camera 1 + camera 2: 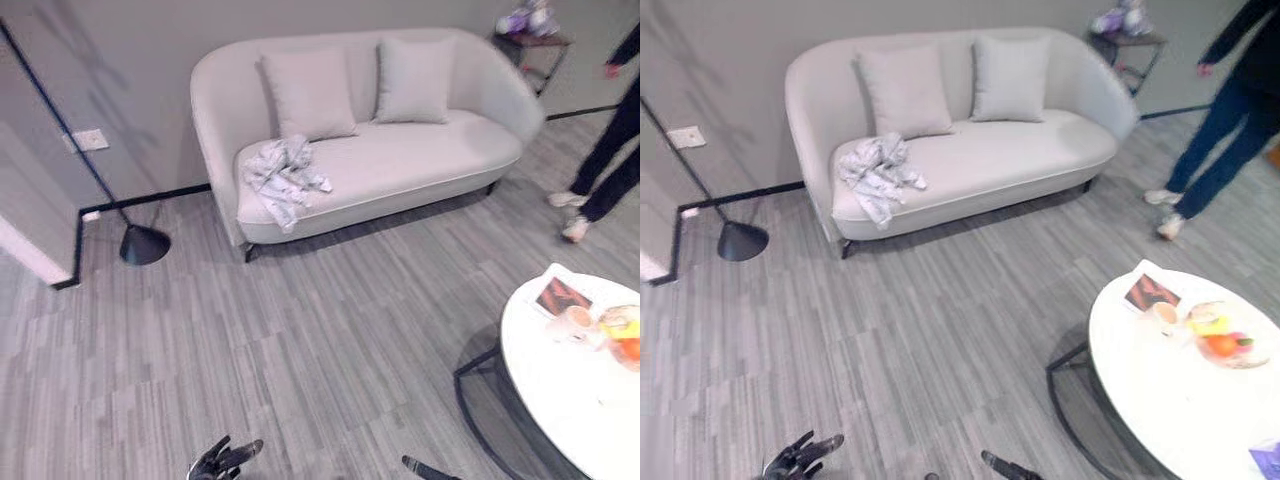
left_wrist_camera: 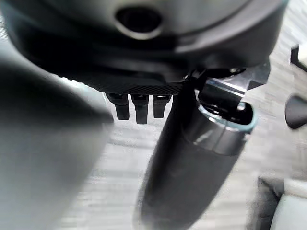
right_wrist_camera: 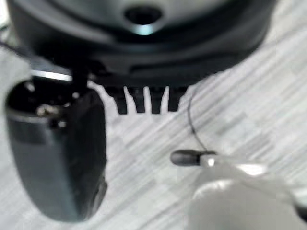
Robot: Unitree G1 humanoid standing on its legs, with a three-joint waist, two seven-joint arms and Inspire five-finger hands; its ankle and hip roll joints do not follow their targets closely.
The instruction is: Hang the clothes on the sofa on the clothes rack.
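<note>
- The clothes (image 1: pixel 283 177) sit crumpled at the left end of the sofa (image 1: pixel 420 160), in front of a cushion (image 1: pixel 308 93), one bit drooping over the seat edge.
- They look light, floppy and a bit slippery, so you'll probably want to pinch a thick fold on top of the pile, not that loose bit.
- Your left robot hand (image 1: pixel 226 459) is high over the floor, fingers loose and empty; right robot hand (image 3: pixel 144 103) has straight fingers, empty too.

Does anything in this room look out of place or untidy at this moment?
Yes. A crumpled pale garment lies bunched on the left end of the sofa, one part hanging over the seat's front edge. The two cushions stand neatly against the backrest. Nothing looks spilled or damaged.
</note>
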